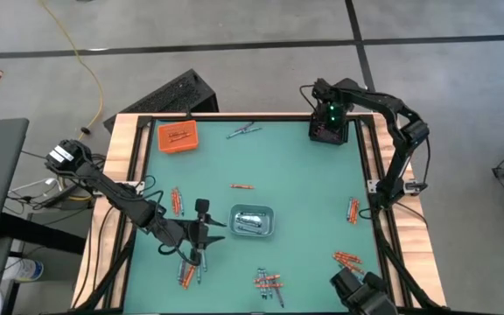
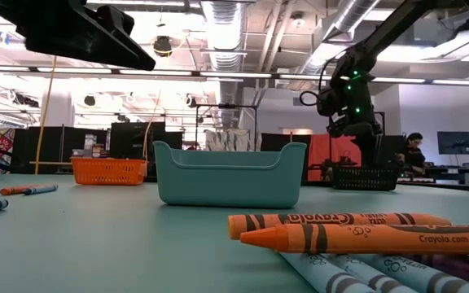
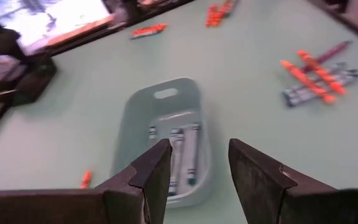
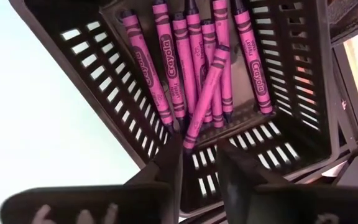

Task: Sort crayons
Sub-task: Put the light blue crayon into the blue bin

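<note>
Hovering directly over the black slotted plastic tray (image 1: 329, 129) at the table's far right corner, the right gripper (image 4: 197, 163) points down into it with its fingers parted and nothing between them. Inside this tray lie the purple-pink wax crayons (image 4: 194, 59), mostly side by side, with one crayon (image 4: 205, 98) lying slantwise across the others. The left gripper (image 1: 201, 234) moves well above the green table top (image 1: 304, 192), just left of the clear-grey plastic tray (image 1: 253, 220) near the table's middle; its fingers (image 3: 159, 168) stand apart and empty. That tray holds several grey-blue crayons (image 3: 188, 152). An orange slotted tray (image 1: 178, 137) stands at the far left corner with orange-red crayons inside. Loose crayons remain scattered on the table: an orange-red pair (image 1: 176, 200) left of centre, a single one (image 1: 241, 186) beyond the clear-grey tray, a mixed cluster (image 1: 269, 283) at the near edge, others near the right edge (image 1: 353, 210), and grey-blue ones (image 1: 244, 131) at the far edge.
</note>
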Tool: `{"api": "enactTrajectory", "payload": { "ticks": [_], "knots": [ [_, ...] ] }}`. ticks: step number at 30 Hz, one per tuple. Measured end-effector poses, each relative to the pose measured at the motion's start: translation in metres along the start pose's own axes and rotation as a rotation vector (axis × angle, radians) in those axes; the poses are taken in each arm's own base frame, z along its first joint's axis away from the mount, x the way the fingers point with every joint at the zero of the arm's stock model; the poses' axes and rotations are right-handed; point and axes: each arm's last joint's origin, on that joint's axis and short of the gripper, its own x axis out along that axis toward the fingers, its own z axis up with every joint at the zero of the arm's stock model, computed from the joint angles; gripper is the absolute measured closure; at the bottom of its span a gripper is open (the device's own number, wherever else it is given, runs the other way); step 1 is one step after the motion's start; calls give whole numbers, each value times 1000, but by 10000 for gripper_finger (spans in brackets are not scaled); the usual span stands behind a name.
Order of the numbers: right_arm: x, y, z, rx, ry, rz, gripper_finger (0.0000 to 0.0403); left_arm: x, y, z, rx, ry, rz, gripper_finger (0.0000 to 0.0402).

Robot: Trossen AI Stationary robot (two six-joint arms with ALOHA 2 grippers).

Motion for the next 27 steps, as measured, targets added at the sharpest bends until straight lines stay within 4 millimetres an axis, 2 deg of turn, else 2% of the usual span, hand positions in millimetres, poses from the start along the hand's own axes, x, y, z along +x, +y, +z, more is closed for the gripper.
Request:
{"api": "enactTrajectory", "payload": {
  "ticks": [4, 7, 11, 15, 20, 27],
  "knots": [
    [-8, 5, -1, 16, -24, -8, 294, -2, 8, 2, 37, 5, 168, 251],
    [-23, 13, -2, 21, -74, -22, 290, -5, 25, 10, 92, -9, 284, 251],
    [-50, 33, -8, -27, -181, -17, 289, -8, 67, 20, 88, -35, 384, 251],
    [-80, 59, -18, -80, -330, 20, 289, -9, 117, 17, 40, -39, 426, 251],
    [-115, 97, -41, -162, -462, 39, 289, -9, 177, -3, -31, 5, 463, 251],
    [-148, 155, -79, -341, -611, 101, 289, -11, 245, -56, -208, 156, 484, 251]
  ]
}}
